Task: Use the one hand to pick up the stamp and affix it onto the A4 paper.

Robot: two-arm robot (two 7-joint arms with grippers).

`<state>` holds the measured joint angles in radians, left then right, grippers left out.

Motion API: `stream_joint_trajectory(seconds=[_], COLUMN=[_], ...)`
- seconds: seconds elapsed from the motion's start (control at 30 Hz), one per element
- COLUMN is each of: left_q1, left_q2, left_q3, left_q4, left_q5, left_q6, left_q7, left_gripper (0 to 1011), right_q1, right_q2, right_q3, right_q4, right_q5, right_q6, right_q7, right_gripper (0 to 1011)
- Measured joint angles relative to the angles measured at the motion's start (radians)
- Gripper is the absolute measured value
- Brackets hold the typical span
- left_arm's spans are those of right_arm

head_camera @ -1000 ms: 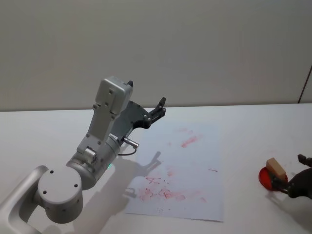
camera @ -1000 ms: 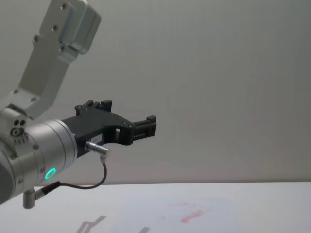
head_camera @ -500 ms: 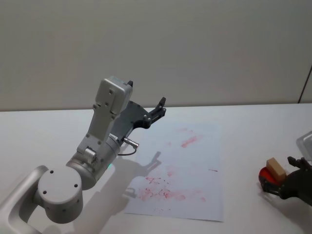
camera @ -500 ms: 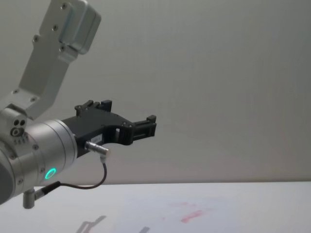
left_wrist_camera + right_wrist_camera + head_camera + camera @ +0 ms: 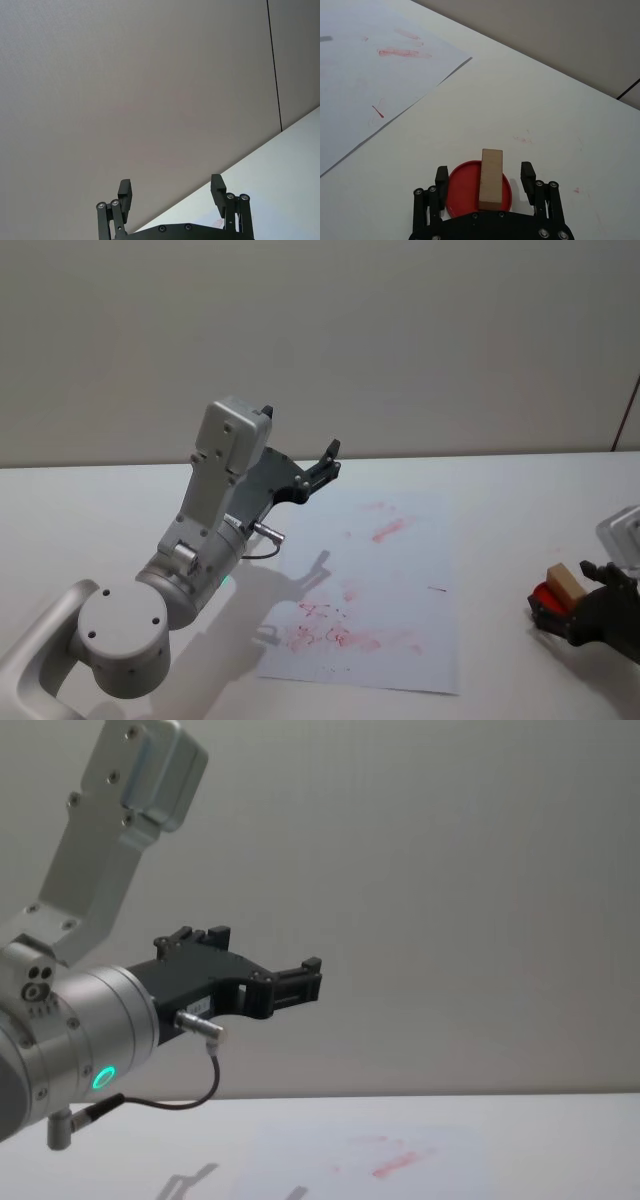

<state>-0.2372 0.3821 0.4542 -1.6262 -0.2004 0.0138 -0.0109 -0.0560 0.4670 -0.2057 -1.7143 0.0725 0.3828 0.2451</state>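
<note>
The right gripper [image 5: 484, 172] has its jaws spread wide, one blocky finger on each side of the stamp [image 5: 491, 179]. There is a clear gap on both sides, so it grips nothing. The stamp, a light-tan block, rests on a round red ink pad [image 5: 461, 192], and the fingertips flank that pad. In the head view this group sits at the lower right of the frame, close to the right edge, on the pale table [image 5: 500, 490] and well apart from the A4 paper [image 5: 390, 560]. The paper lies flat in the lower middle of the frame, marked with red smudges: a cluster near its lower edge and a streak near its upper edge. The left gripper [image 5: 170, 192] is also wide open, with nothing between its fingers. It hangs in the air left of centre in the head view, near the paper's upper left corner, pointing towards the plain wall [image 5: 450, 870]. Its silver arm [image 5: 200, 540] rises from the lower left of the head frame, and a green ring light [image 5: 103, 1077] glows on the wrist in the chest view.
</note>
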Motion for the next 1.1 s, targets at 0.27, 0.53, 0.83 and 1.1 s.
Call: stream_joint_trajectory(seconds=[0.27, 0.53, 0.83, 1.1], left_q1=[0.000, 0.000, 0.000, 0.000], left_q2=[0.000, 0.000, 0.000, 0.000], left_q3=[0.000, 0.000, 0.000, 0.000], left_q4=[0.000, 0.000, 0.000, 0.000], left_q5=[0.000, 0.000, 0.000, 0.000], left_q6=[0.000, 0.000, 0.000, 0.000], left_q7=[0.000, 0.000, 0.000, 0.000], left_gripper=[1001, 1001, 1001, 1001], right_q1=[0.006, 0.009, 0.010, 0.011], right_q2=[-0.005, -0.007, -0.008, -0.009], right_q3=[-0.003, -0.004, -0.005, -0.006], right_q4=[0.006, 0.009, 0.011, 0.011], right_q5=[-0.007, -0.011, -0.013, -0.014], right_q6=[0.001, 0.001, 0.001, -0.001], right_q7=[0.002, 0.003, 0.003, 0.005], right_gripper=[683, 444, 217, 218])
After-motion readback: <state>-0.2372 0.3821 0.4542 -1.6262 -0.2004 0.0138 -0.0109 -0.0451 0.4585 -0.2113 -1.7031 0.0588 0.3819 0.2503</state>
